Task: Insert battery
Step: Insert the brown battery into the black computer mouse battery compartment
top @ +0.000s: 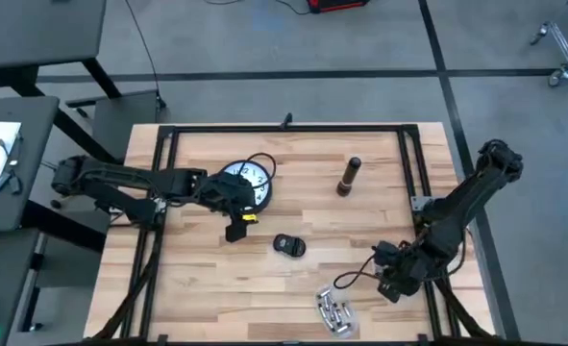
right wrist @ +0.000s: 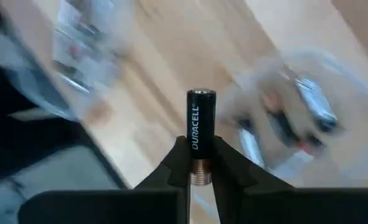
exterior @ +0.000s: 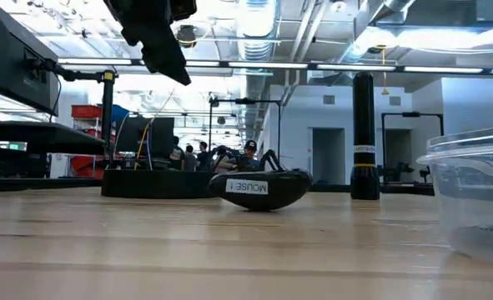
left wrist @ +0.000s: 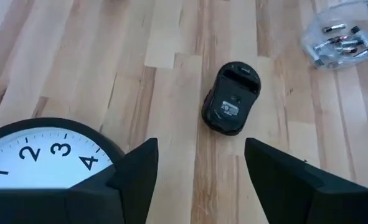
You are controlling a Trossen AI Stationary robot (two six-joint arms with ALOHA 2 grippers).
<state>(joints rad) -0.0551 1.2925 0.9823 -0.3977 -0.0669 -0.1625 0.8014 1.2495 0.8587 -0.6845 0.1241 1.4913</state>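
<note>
A black mouse (left wrist: 231, 96) lies on the table on its back, underside and label up, also low in the low view (exterior: 259, 190). My left gripper (left wrist: 199, 162) stands open above the table beside the clock (top: 248, 183), a short way from the mouse (top: 288, 245), with nothing between its fingers. My right gripper (top: 391, 281) is at the right near side of the table, next to the clear container (top: 333, 312) of batteries. It is shut on a black and copper Duracell battery (right wrist: 200, 124). My right gripper pinches the battery's copper end (right wrist: 200, 167) between its two fingertips (right wrist: 230, 163). The battery lies along the fingers, and its black part sticks out past their tips. It is clear of the table and the container.
A round wall clock (left wrist: 40, 155) lies face up at the left middle. A dark flashlight (top: 349, 176) stands upright at the far right middle, seen tall in the low view (exterior: 364, 137). The clear container (exterior: 475, 200) holds several loose batteries (left wrist: 339, 40). A black frame (top: 284, 130) borders the table.
</note>
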